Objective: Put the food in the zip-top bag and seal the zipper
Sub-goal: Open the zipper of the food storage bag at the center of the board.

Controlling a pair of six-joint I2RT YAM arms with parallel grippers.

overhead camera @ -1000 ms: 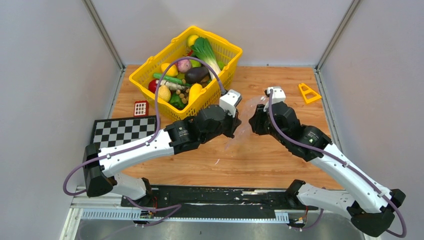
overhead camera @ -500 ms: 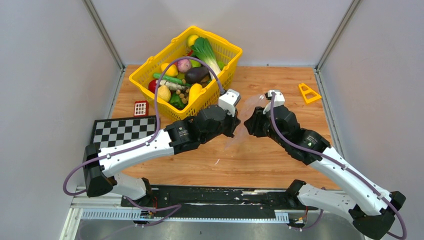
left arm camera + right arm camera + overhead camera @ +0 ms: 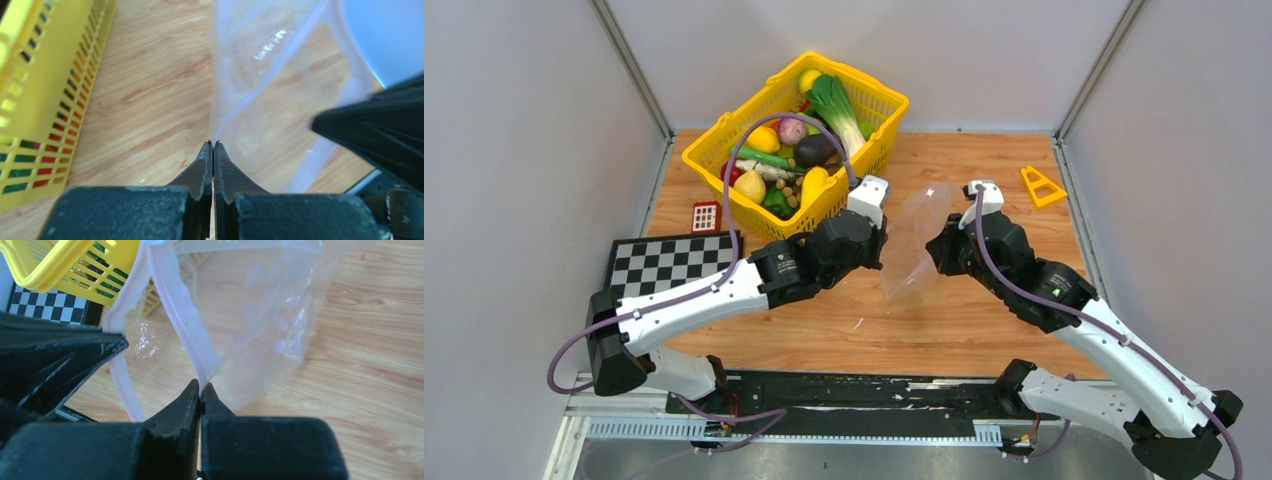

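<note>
- Two pinches carry everything here. My left fingers (image 3: pixel 213 146) are clenched on a thin edge of the zip-top bag (image 3: pixel 917 240). My right fingers (image 3: pixel 200 387) are clenched on the zipper (image 3: pixel 175 310) at the opposite lip. The bag hangs above the surface (image 3: pixel 824 320) between them, its mouth pulled partly apart.
- Both grips sit at the very tips, on slick film. I judge that a little more spreading pull could slide a lip out, and the mouth would flop shut.
- The bag is clear, crinkly and limp, with no stiffness of its own. The zipper is a narrow pale pink strip, slightly thicker than the film, and it curls in a wavy loop rather than a neat opening.
- The bag looks empty. All the food (image 3: pixel 752 185) lies in the yellow lattice basket (image 3: pixel 856 72), at about eleven o'clock from the bag in the top view.
- With both sets of fingers busy, one must let go to fetch anything. The likely trouble is the freed lip collapsing, so that nothing goes in.
- The food is glossy, rounded and hard-looking: a dark eggplant (image 3: pixel 816 150), a leafy green stalk (image 3: pixel 834 100) and some yellow pieces. Such smooth curves may squirt out of a pinch or roll across the surface.
- The basket wall stands close at nine o'clock of my left fingers, so a careless swing could knock it.
</note>
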